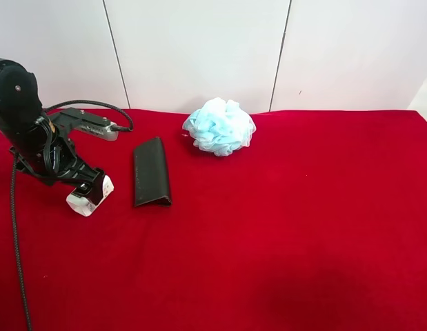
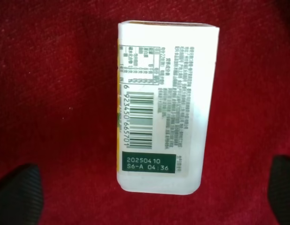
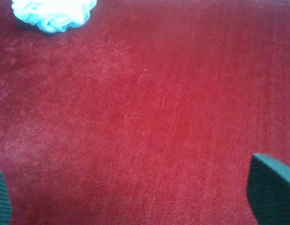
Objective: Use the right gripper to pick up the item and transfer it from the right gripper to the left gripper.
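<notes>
The item, a small white carton [image 2: 163,112] with a barcode and a green date label, lies on the red cloth. In the exterior high view it [image 1: 83,202] sits at the left, under the tip of the arm at that view's left. My left gripper [image 2: 152,187] is open, with its dark fingers [image 2: 18,197] wide on either side of the carton and not touching it. It also shows in the exterior high view [image 1: 94,185]. My right gripper [image 3: 135,197] is open and empty over bare cloth. It is out of the exterior high view.
A dark green folded wallet [image 1: 151,172] lies just right of the carton. A pale blue mesh pouf [image 1: 220,126] sits at the back centre and shows in the right wrist view [image 3: 53,11]. A black cable [image 1: 16,248] trails along the left. A white wall stands behind the table.
</notes>
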Robot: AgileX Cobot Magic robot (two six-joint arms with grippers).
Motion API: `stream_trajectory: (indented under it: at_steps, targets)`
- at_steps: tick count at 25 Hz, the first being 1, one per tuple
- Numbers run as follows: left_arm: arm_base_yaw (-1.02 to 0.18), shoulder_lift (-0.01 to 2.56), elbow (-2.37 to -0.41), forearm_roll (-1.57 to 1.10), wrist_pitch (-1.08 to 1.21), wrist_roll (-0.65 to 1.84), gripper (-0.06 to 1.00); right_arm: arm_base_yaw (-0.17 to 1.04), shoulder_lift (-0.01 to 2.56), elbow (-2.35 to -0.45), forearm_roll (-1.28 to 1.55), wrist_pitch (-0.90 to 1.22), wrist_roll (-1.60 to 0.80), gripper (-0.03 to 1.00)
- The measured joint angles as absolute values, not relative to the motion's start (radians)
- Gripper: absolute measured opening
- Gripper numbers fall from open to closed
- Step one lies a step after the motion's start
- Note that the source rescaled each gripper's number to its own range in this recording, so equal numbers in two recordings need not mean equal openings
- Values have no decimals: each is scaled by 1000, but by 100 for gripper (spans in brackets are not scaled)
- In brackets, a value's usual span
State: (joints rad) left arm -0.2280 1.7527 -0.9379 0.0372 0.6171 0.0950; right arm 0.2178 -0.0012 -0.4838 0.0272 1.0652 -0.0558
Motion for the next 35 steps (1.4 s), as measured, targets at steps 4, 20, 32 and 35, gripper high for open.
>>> stream_trajectory:
  at_steps: [4, 20, 32, 35]
  targets:
    - [-228, 1736, -938, 36, 628, 95, 99, 218, -1, -484, 27, 1065, -56, 100]
    - [-228, 1024, -938, 37, 1079, 68, 100, 218, -1, -484, 27, 1065, -56, 100]
    - [-228, 429, -754, 67, 1210, 68, 100, 218, -1, -484, 27, 1065, -56, 100]
    - [-228, 302, -681, 54, 1211, 68, 100, 218, -1, -484, 27, 1065, -56, 100]
